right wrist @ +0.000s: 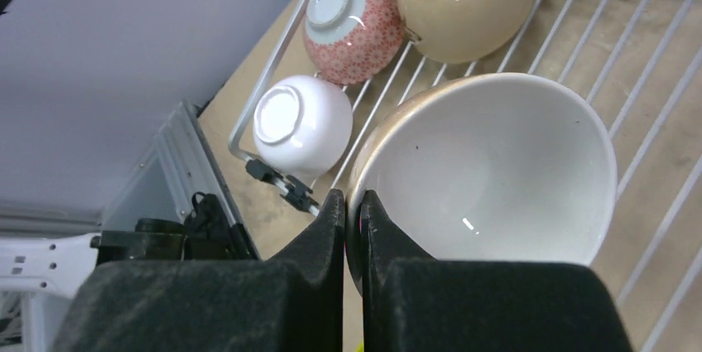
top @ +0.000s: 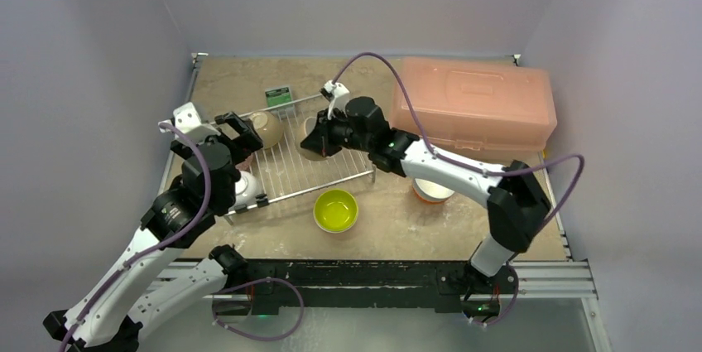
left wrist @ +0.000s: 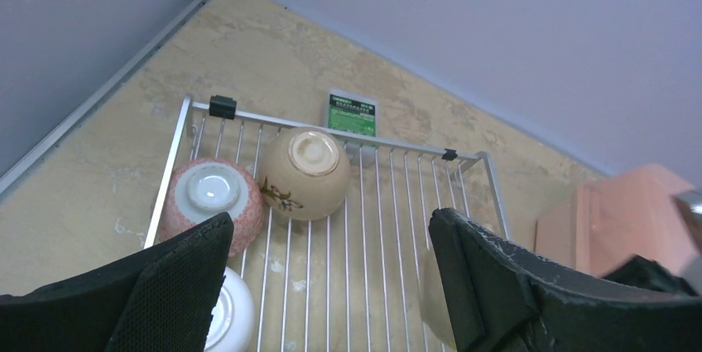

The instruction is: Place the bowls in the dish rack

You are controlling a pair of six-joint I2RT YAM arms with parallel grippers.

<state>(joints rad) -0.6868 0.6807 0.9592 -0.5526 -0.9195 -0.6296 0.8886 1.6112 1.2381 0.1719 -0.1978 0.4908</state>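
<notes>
Though partly covered by both arms, dish rack: silver wire, flat on table, set askew in left half of table, closer to far edge
right gripper: fingers pressed together on rim of held bowl, rim pinched between pads
held bowl: white inside, tan outside, tipped up on edge over right half of dish rack, opening toward wrist camera; touching wires or not, cannot tell
left gripper: fingers spread wide, nothing between, hanging over left half of dish rack above loaded bowls
beige bowl: upside down in dish rack, on far edge, dark mark on side
red-patterned bowl: upside down at far-left corner of dish rack, against beige bowl
white bowl: upside down on left edge of dish rack, by near-left corner, just beside red-patterned bowl
lime-green bowl: upright on table, just outside near edge of dish rack, not loaded
orange bowl: on table right of dish rack, partly under right arm, white inside showing, not loaded
pink box: translucent, lid on, far-right corner of table
green card: standing on table just beyond far edge of dish rack
</notes>
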